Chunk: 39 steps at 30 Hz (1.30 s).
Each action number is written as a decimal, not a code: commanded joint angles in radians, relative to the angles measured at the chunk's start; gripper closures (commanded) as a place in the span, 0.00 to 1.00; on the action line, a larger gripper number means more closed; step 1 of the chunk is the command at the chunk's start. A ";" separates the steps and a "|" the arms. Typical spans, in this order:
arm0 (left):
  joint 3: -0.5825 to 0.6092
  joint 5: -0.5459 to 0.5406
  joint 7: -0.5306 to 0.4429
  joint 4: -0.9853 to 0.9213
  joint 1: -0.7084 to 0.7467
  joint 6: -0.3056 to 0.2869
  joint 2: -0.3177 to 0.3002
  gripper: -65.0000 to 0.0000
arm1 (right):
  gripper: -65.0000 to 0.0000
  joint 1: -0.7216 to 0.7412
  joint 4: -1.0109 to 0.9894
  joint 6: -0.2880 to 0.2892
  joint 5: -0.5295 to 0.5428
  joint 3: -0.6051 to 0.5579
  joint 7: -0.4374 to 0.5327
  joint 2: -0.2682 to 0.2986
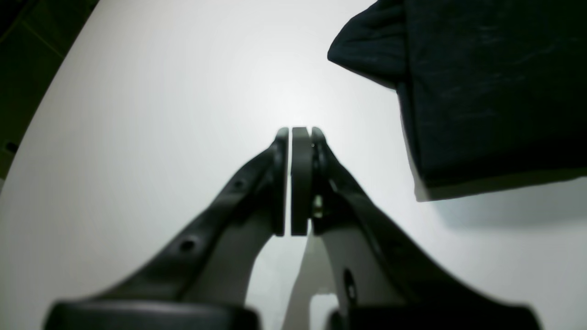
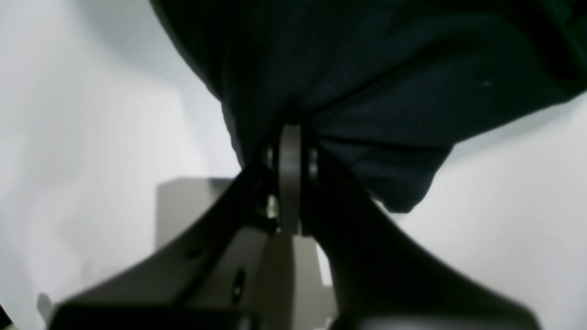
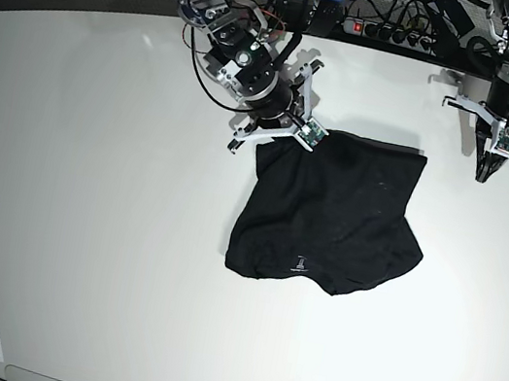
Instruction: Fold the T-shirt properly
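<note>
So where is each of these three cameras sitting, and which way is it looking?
Left wrist: sits on the left arm, looking past the shut, empty left gripper at the white table; the T-shirt lies to one side.
Right wrist: sits on the right arm, facing the right gripper, shut on the T-shirt.
Base: sits high, looking down on the table, the T-shirt, the right gripper and the left gripper.
Shared: all three show the T-shirt.

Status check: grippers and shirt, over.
Right gripper shut on T-shirt corner. Left gripper shut, empty, beside it. Nothing in the way.
</note>
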 commanded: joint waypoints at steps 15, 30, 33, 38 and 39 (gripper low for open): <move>-0.015 -0.014 -0.112 -0.045 -0.046 0.006 -0.019 1.00 | 1.00 -0.015 0.097 0.009 0.013 0.012 -0.006 0.003; -0.044 0.190 -0.812 -0.275 -0.009 0.003 -0.050 1.00 | 1.00 -0.053 0.142 0.009 0.007 0.368 0.520 0.033; -0.050 0.253 -0.812 -0.277 -0.003 0.005 -0.068 1.00 | 1.00 -0.084 0.071 0.009 0.007 0.487 0.843 0.042; -0.052 0.256 -0.812 -0.268 -0.003 0.006 -0.068 1.00 | 1.00 -0.138 -0.016 0.009 0.007 0.689 1.298 0.036; -0.052 0.256 -0.812 -0.266 -0.004 0.006 -0.068 1.00 | 1.00 -0.158 -0.026 0.009 0.007 0.724 1.332 0.033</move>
